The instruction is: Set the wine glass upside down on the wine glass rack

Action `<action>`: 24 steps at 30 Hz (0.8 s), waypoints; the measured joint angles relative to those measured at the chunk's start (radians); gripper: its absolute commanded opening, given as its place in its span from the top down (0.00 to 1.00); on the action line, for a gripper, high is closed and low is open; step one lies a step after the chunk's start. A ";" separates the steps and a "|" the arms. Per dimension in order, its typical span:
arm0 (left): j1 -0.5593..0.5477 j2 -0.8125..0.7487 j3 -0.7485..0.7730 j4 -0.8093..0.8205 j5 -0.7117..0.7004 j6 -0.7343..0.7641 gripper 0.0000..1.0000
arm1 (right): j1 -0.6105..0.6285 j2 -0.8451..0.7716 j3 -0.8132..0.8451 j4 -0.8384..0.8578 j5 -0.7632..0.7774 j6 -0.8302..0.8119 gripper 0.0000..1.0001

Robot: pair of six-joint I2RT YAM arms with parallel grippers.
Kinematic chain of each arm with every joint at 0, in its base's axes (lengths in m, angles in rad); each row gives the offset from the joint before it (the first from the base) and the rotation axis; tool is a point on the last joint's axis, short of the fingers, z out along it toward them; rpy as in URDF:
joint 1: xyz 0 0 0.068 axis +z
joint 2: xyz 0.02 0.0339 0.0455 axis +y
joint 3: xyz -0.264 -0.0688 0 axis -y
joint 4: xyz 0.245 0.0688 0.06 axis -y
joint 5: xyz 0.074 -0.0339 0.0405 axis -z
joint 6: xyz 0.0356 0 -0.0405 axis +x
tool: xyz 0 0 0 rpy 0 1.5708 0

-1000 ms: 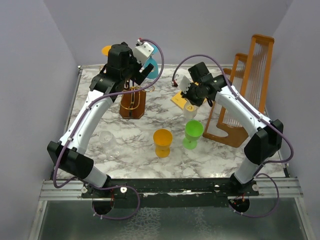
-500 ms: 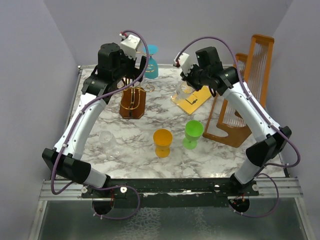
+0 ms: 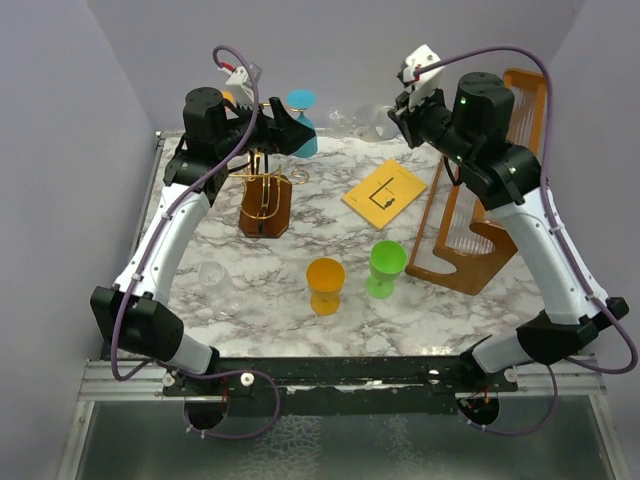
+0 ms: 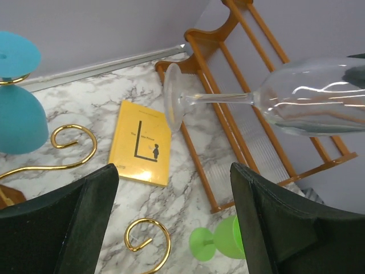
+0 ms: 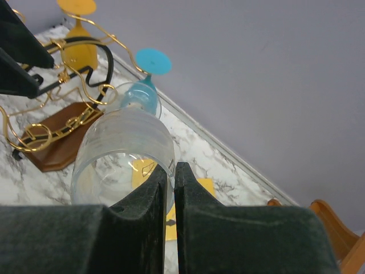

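Note:
My right gripper (image 3: 398, 116) is shut on the rim of a clear wine glass (image 3: 366, 120) and holds it high near the back wall. In the right wrist view the fingertips (image 5: 171, 171) pinch the glass wall (image 5: 122, 151). The glass lies sideways in the air in the left wrist view, bowl (image 4: 319, 97) to the right and foot to the left. The wine glass rack (image 3: 264, 200), gold wire on a dark brown block, stands at the back left. A blue glass (image 3: 303, 128) hangs from it. My left gripper (image 3: 288, 132) is open beside the rack's arms (image 4: 74, 140), its jaws (image 4: 171, 228) holding nothing.
A yellow book (image 3: 390, 192) lies on the marble right of the rack. An orange cup (image 3: 325, 285) and a green cup (image 3: 385, 268) stand mid-table, and a clear glass (image 3: 215, 280) at the left. Tall orange-brown wooden frames (image 3: 490, 200) fill the right side. An orange glass (image 5: 80, 51) hangs on the rack.
My right arm lifted the clear glass from beside the yellow book, up and back toward the wall, tipping it sideways. My left gripper swung round to face right by the rack.

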 measured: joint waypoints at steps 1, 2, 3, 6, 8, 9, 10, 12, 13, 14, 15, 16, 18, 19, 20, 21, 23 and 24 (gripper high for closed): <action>0.009 0.006 -0.012 0.029 0.026 -0.031 0.19 | 0.000 -0.010 0.001 0.011 -0.005 0.011 0.99; 0.015 0.013 -0.021 0.055 0.048 -0.055 0.19 | 0.000 -0.021 0.002 0.021 -0.012 0.028 0.99; 0.020 0.023 -0.029 0.077 0.068 -0.077 0.19 | 0.000 -0.028 0.002 0.026 -0.021 0.041 0.99; 0.030 0.043 -0.048 0.130 0.111 -0.122 0.22 | 0.000 -0.048 0.009 0.032 -0.051 0.081 0.99; 0.030 0.049 -0.065 0.166 0.142 -0.148 0.25 | 0.000 -0.050 0.017 0.033 -0.076 0.102 0.99; 0.030 0.050 -0.074 0.187 0.160 -0.159 0.28 | 0.000 -0.050 0.022 0.033 -0.089 0.113 0.99; 0.030 0.051 -0.080 0.203 0.172 -0.169 0.33 | 0.000 -0.050 0.024 0.033 -0.097 0.119 0.99; 0.029 0.053 -0.090 0.240 0.203 -0.188 0.42 | 0.000 -0.050 0.027 0.032 -0.116 0.134 0.99; 0.029 0.053 -0.092 0.251 0.212 -0.195 0.46 | 0.000 -0.050 0.027 0.032 -0.126 0.140 0.99; 0.029 0.053 -0.095 0.266 0.225 -0.199 0.50 | 0.000 -0.050 0.027 0.032 -0.132 0.144 0.99; 0.029 0.053 -0.096 0.279 0.236 -0.204 0.53 | 0.000 -0.050 0.027 0.030 -0.138 0.148 0.99; 0.030 0.053 -0.097 0.288 0.243 -0.207 0.57 | 0.000 -0.050 0.027 0.030 -0.144 0.151 0.99; 0.029 0.053 -0.097 0.304 0.254 -0.211 0.62 | 0.000 -0.050 0.027 0.029 -0.152 0.155 0.99; 0.029 0.053 -0.097 0.310 0.259 -0.214 0.64 | 0.000 -0.050 0.027 0.029 -0.155 0.157 0.99; 0.029 0.053 -0.098 0.315 0.264 -0.214 0.66 | 0.000 -0.050 0.027 0.029 -0.159 0.158 0.99; 0.030 0.053 -0.098 0.318 0.266 -0.215 0.68 | 0.000 -0.050 0.027 0.029 -0.163 0.159 0.99; 0.029 0.053 -0.098 0.323 0.270 -0.215 0.75 | 0.000 -0.050 0.027 0.029 -0.171 0.161 0.99; 0.029 0.053 -0.098 0.325 0.272 -0.215 0.78 | 0.000 -0.050 0.027 0.029 -0.175 0.161 0.99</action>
